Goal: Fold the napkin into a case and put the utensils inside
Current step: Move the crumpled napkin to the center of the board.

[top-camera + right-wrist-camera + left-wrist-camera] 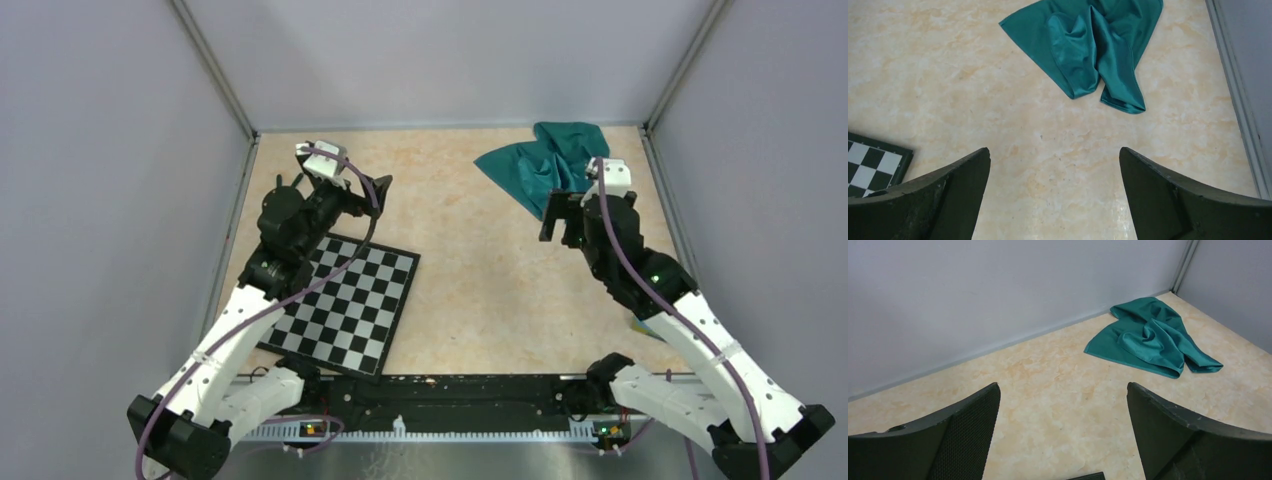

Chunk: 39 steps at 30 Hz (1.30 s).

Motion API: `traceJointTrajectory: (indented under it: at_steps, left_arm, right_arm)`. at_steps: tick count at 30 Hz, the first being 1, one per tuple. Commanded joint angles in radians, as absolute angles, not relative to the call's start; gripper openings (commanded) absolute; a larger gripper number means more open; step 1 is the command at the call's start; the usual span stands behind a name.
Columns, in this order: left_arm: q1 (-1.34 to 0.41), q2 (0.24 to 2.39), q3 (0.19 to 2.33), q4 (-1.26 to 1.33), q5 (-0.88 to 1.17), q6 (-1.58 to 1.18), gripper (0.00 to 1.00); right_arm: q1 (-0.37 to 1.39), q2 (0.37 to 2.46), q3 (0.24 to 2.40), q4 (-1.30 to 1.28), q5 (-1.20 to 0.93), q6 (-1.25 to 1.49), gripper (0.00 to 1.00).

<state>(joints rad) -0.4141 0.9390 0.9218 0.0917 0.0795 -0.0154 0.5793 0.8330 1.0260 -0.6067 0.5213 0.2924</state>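
Napkin (pixel 550 165) sits crumpled at one o'clock on the table (pixel 480 280). Left hand (pixel 1063 387) spread wide, empty. Right hand (pixel 1054 150) wide too, near it.

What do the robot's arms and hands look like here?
The left arm and right arm have white lower shells, black joints and black upper links. A purple cable runs along each to a small white wrist box. The left hand and right hand each have two broad, dark fingers.
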Motion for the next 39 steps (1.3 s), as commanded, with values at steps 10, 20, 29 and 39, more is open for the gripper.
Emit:
traceJointTrajectory:
  at_steps: [10, 20, 29, 39]
  left_arm:
    - [-0.447, 0.984, 0.957, 0.146, 0.112, -0.034, 1.0]
    - [-0.456, 1.014, 0.965, 0.143, 0.146, -0.058, 1.0]
    - [-0.457, 1.02, 0.971, 0.143, 0.171, -0.072, 1.0]
    - [-0.457, 1.039, 0.978, 0.141, 0.192, -0.086, 1.0]
  right_arm:
    - [0.372, 1.169, 0.964, -0.297, 0.308, 0.39, 0.98]
    - [0.135, 1.608, 1.156, -0.235, 0.14, 0.568, 0.94]
    - [0.091, 1.943, 1.437, -0.286, 0.187, 0.497, 0.85]
    - [0.171, 2.07, 1.522, -0.349, 0.227, 0.427, 0.48]
